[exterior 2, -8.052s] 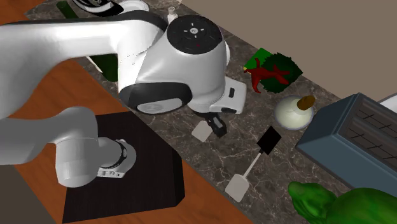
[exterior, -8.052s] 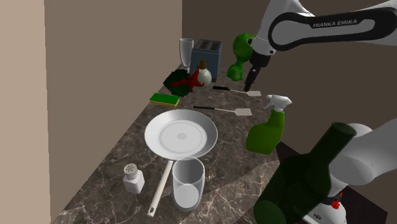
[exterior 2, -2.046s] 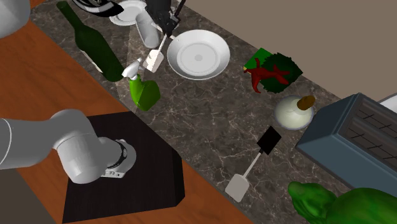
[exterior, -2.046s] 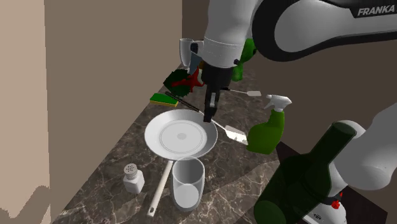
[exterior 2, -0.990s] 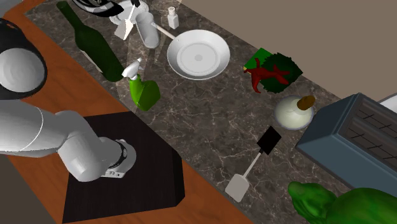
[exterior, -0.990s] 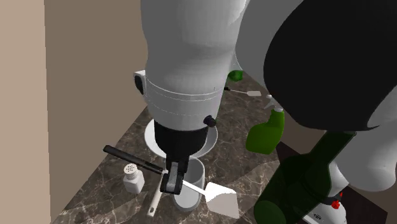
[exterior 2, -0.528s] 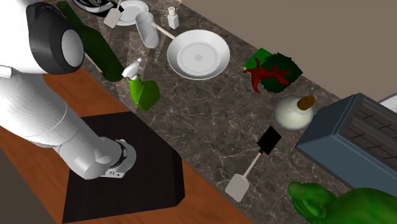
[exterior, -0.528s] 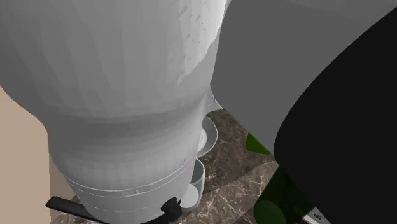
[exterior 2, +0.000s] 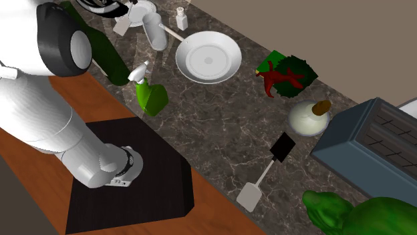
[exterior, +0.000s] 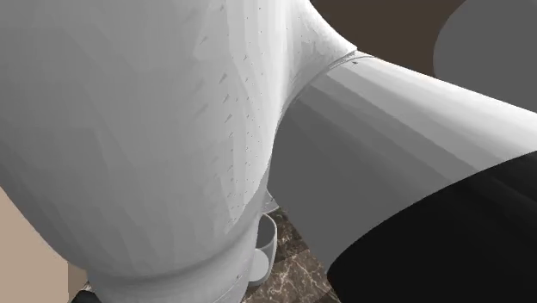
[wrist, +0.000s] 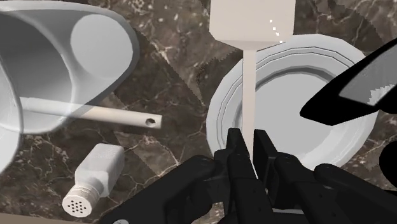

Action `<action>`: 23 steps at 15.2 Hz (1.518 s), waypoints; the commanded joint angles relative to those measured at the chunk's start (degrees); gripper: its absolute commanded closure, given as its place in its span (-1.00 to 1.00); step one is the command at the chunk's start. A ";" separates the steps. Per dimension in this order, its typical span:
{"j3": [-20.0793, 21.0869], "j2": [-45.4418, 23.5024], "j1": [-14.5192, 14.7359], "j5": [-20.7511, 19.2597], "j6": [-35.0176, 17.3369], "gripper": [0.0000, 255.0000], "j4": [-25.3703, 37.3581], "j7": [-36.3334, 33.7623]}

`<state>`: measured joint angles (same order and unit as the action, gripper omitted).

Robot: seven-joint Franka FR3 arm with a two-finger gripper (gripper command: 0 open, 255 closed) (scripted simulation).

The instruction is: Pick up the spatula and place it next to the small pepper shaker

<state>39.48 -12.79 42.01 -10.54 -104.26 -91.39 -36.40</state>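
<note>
**One sideways shift left before the set-down**

The all-black two-finger gripper was closed tight on the thin pale shaft of the flat, pale-bladed spatula. No gap was left between the fingers except for the shaft itself. The spatula lay roughly level between the fingers, so its long axis ran across the line of the gripper. The shaft passed over the rim of a small round white plate, and the square blade sat past that rim, above the dark marbled counter. I could not tell whether the blade touched anything.

The small white pepper shaker with a perforated top stood on the counter to one side of the gripper, the side away from the plate. It was near the end of the long pale pan handle. In the second exterior view the blade lay to that view's left of a clear drinking glass and the pepper shaker to its right, so the glass stood between them. In my judgement the coming move needed a sideways carry past the glass, and then a lowering clear of the pan handle.

The white arm rose from the black stand, bent at a dark joint and reached to the far end of the counter.
</note>
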 commanded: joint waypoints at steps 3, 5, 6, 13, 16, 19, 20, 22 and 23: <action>-0.11 0.01 -0.23 -0.11 -3.03 1.00 -3.04 -0.23; -0.19 -0.13 -0.29 -0.28 -4.51 1.00 -4.41 -0.39; -0.23 -0.23 -0.31 -0.38 -5.25 1.00 -5.08 -0.49; -0.59 -1.30 -0.28 -1.41 -10.23 1.00 -9.28 -1.32; -0.79 -1.97 -0.18 -2.02 -12.29 1.00 -10.85 -1.78; -1.04 -2.74 -0.03 -2.72 -14.32 1.00 -12.29 -2.30; -1.15 -3.05 0.03 -3.00 -15.02 1.00 -12.78 -2.50; -1.16 -3.04 0.04 -2.99 -15.03 1.00 -12.78 -2.50; -1.16 -3.04 0.05 -2.99 -15.03 1.00 -12.78 -2.50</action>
<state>38.48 -15.13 41.97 -13.27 -119.10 -103.46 -38.74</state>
